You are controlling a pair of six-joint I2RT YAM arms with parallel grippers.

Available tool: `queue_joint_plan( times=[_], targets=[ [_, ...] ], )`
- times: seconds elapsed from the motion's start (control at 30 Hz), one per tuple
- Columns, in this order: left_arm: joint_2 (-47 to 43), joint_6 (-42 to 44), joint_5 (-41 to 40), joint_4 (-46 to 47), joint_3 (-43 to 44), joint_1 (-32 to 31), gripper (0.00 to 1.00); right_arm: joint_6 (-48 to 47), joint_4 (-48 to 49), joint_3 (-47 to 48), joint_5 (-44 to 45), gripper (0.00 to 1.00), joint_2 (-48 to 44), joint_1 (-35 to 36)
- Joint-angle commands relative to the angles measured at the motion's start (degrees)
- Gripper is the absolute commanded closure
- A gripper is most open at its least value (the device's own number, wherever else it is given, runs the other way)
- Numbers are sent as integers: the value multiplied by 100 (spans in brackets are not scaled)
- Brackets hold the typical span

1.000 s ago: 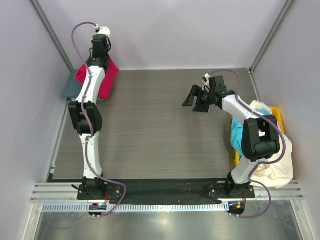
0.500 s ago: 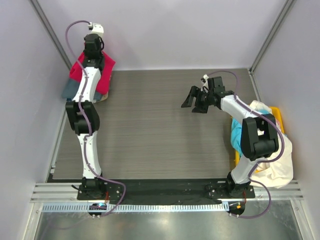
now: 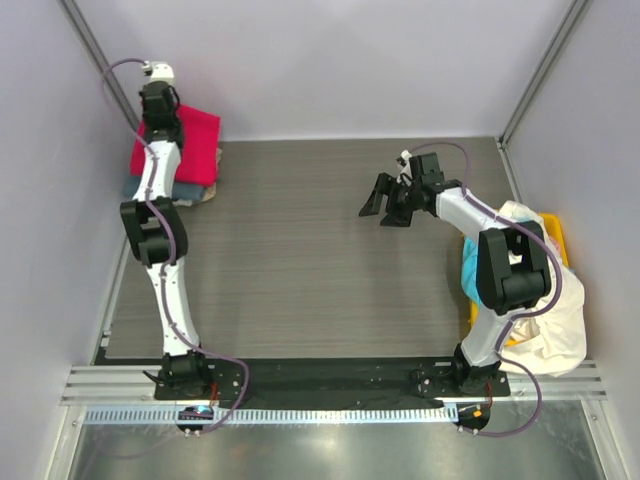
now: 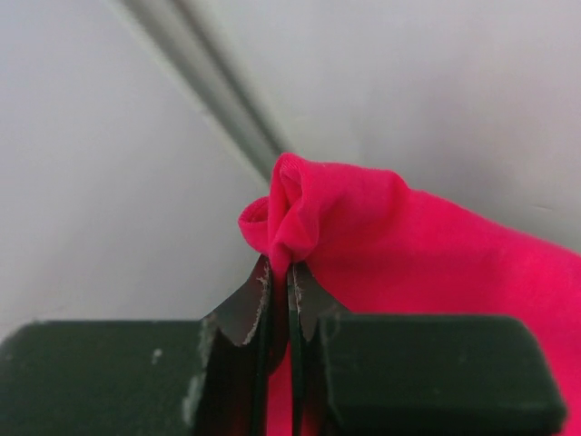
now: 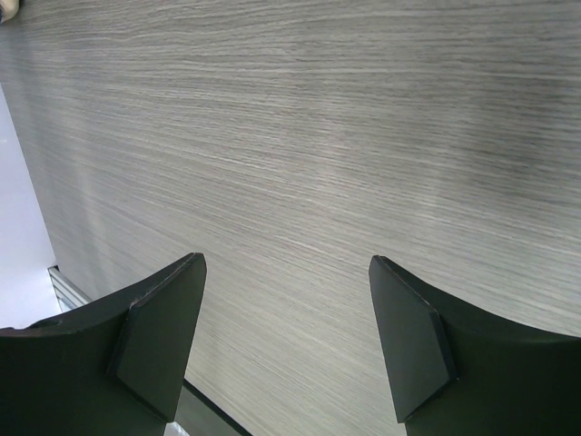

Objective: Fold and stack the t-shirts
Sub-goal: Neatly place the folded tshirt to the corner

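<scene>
**Top view.** The red-pink shirt (image 3: 195,140) sits on top of a pile in the far left corner of the counter (image 3: 300,260). The edges of a blue-grey shirt (image 3: 135,187) and a tan shirt (image 3: 207,194) show from under it, so three shirts look stacked or nearly so. The cyan shirt (image 3: 472,268) and the cream-white shirt (image 3: 555,330) lie bunched in and over the yellow bin (image 3: 556,232) at the right, unfolded; they appear to be what is left. The right tool (image 3: 382,207) hangs spread wide over the bare middle of the counter, holding nothing. The right arm's own elbow stands over the bin, which may make reaching in awkward.

**Left wrist.** The left tool (image 4: 280,277) is clenched on a bunched fold of the red-pink shirt, with the wall (image 4: 91,182) and a corner post (image 4: 209,91) close behind. It has not let go yet. Whether the shirt lies flat cannot be told from here.

**Right wrist.** The fingers stand wide apart, with only wood-grain counter beneath them.
</scene>
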Motion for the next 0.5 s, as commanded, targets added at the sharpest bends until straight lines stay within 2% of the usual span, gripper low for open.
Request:
queue_joint_plan(
  times=[0.0, 0.07, 0.17, 0.2, 0.23, 0.27, 0.47],
  targets=[
    [-174, -84, 40, 751, 85, 283, 96, 47, 82, 299, -79, 21, 11, 52],
    [-139, -22, -47, 882, 127, 283, 94, 46, 73, 307, -79, 21, 29, 69],
    [-104, 118, -214, 1189, 49, 257, 68, 20, 21, 334, -70, 21, 3, 69],
    [-87, 180, -389, 1243, 49, 240, 41, 11, 3, 334, -53, 21, 3, 69],
    [-87, 198, -443, 1261, 49, 231, 29, -6, -14, 334, -61, 21, -15, 78],
    [-95, 172, -443, 1252, 49, 231, 2, -6, -23, 334, -53, 21, -32, 78],
    [-279, -460, -408, 893, -83, 204, 0, 2, -32, 395, -70, 21, -15, 113]
  ],
)
